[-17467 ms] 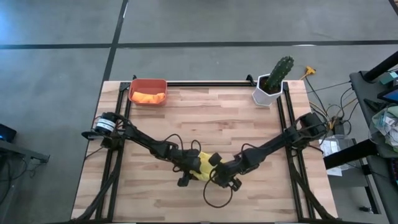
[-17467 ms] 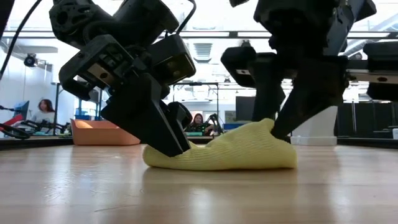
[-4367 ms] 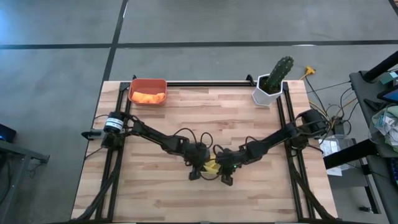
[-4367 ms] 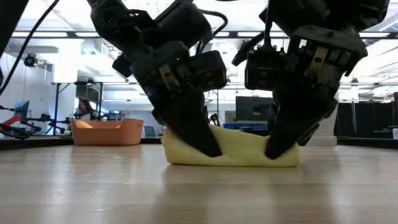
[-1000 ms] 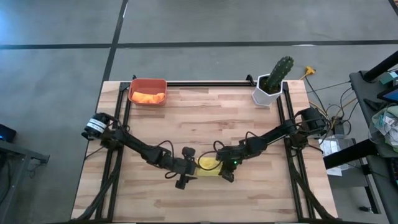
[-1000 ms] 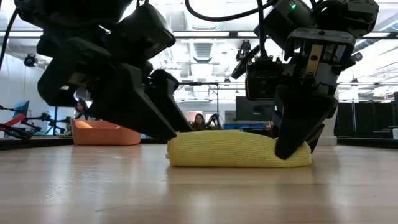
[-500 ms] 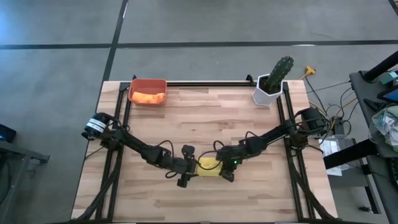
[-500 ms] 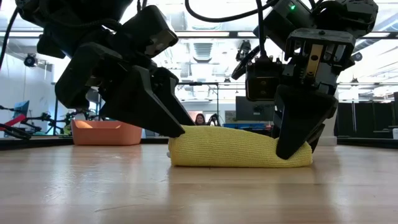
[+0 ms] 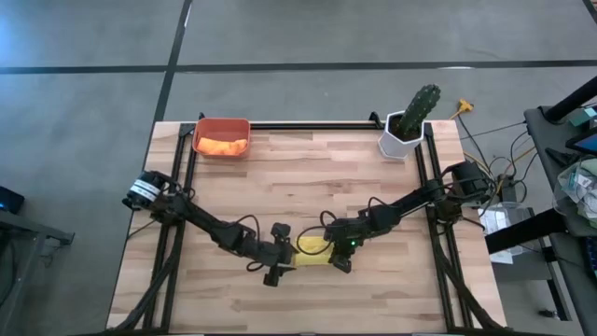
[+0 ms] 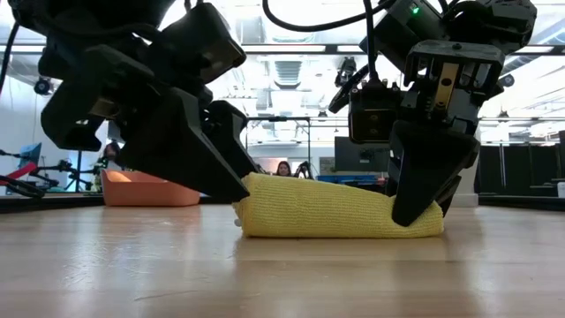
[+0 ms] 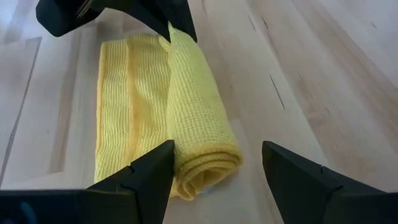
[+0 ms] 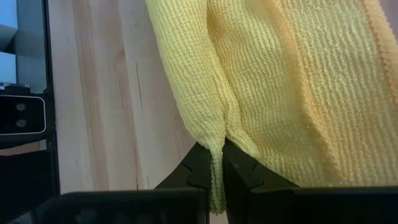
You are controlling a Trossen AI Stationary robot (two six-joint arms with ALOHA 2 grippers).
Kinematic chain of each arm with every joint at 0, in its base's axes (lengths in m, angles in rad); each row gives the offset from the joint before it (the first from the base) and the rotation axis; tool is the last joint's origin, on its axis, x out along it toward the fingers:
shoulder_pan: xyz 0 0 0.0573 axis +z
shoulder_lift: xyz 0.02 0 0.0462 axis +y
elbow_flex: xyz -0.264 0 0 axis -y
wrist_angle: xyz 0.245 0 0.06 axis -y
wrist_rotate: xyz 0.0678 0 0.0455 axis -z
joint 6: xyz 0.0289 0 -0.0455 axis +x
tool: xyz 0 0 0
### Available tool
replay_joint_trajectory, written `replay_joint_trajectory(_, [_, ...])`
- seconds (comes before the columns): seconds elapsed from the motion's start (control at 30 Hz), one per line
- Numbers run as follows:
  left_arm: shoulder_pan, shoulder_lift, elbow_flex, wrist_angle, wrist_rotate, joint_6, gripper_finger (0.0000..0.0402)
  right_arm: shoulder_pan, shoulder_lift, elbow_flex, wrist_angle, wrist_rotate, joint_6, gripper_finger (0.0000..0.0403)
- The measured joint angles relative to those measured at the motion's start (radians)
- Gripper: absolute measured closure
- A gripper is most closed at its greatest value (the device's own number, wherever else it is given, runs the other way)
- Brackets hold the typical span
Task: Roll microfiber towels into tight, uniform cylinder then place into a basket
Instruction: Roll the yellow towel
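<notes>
- Yellow towel (image 11: 186, 118) lies mid-table as a loose roll; orange one (image 9: 222, 146) sits in the basket (image 9: 221, 124).
- Right gripper (image 12: 214, 168) pinches the towel's edge.
- Left gripper (image 11: 214, 165) gapes, straddling the roll's end.
- Close squarely around the whole roll, keep it tight.

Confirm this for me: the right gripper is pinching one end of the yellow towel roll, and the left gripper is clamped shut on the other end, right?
Not quite. The right gripper is pinching the yellow towel, but the left gripper is open, one finger on each side of the roll's end, as the left wrist view shows.
</notes>
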Motion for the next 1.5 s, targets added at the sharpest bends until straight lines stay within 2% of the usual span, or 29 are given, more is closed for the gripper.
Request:
replay_joint_trajectory(0.23, [-0.001,0.001,-0.002,0.023,-0.007,-0.002,0.0178,0.000,0.000,0.000,0.000,0.000,0.000,0.0390])
replay_joint_trajectory(0.5, [-0.001,0.070,0.007,0.084,-0.006,-0.058,0.0191,0.000,0.000,0.000,0.000,-0.001,0.018,0.0390])
replay_joint_trajectory(0.67, [-0.004,0.079,0.009,0.083,0.018,-0.103,0.0245,0.000,0.000,-0.001,0.003,-0.002,0.034,0.0390])
replay_joint_trajectory(0.93, [-0.005,0.074,0.010,0.080,0.071,-0.105,0.0378,0.000,-0.003,-0.001,0.006,-0.002,0.074,0.0390])
replay_joint_trajectory(1.1, [-0.004,0.074,0.010,0.075,0.099,-0.106,0.0392,0.000,-0.027,-0.002,0.001,0.000,0.063,0.0388])
replay_joint_trajectory(1.3, [-0.001,0.072,0.011,0.051,0.155,-0.120,0.0397,0.001,-0.105,-0.003,-0.014,0.025,-0.031,0.0347])
replay_joint_trajectory(1.5, [0.011,0.066,-0.015,0.057,0.242,-0.260,0.0398,0.003,-0.191,-0.003,-0.008,0.054,-0.217,0.0293])
